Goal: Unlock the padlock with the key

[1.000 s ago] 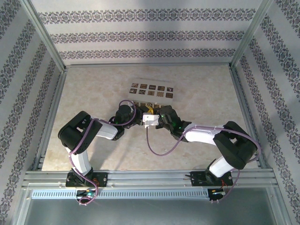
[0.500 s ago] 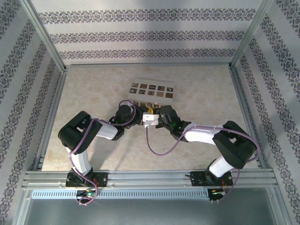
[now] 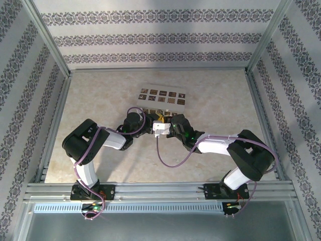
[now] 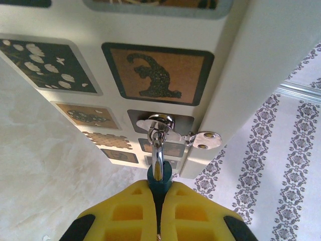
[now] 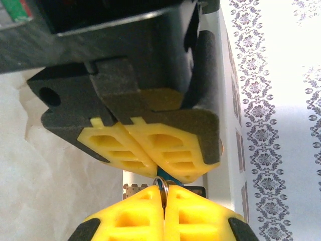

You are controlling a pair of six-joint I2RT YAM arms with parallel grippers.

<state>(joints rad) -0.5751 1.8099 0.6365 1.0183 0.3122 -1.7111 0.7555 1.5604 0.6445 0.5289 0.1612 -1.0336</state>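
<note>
The left claw (image 4: 159, 190) pinches a teal piece (image 4: 159, 175), perhaps the padlock. Its metal ring (image 4: 158, 150) runs straight up-frame, in line with the claw, to the silver hasp on the box. The right claw (image 5: 164, 197), tip to tip, pinches the key's ring.

Pale, marbled beige desk (image 3: 100, 100), edged by metal rails (image 3: 54, 125) on either side. Lying on it, toward the far middle: a thick white box (image 3: 161, 98) faced with two rows of small dark picture tiles, set slightly askew. Same marbled surface running on left of the box, right of it and beyond it. Nearer than the box, a purple cable (image 3: 159, 153) drooping in a loop, seemingly resting on the desk, though contact hard to judge from above. Close up from the left wrist, tiles showing brown and black figures.
</note>
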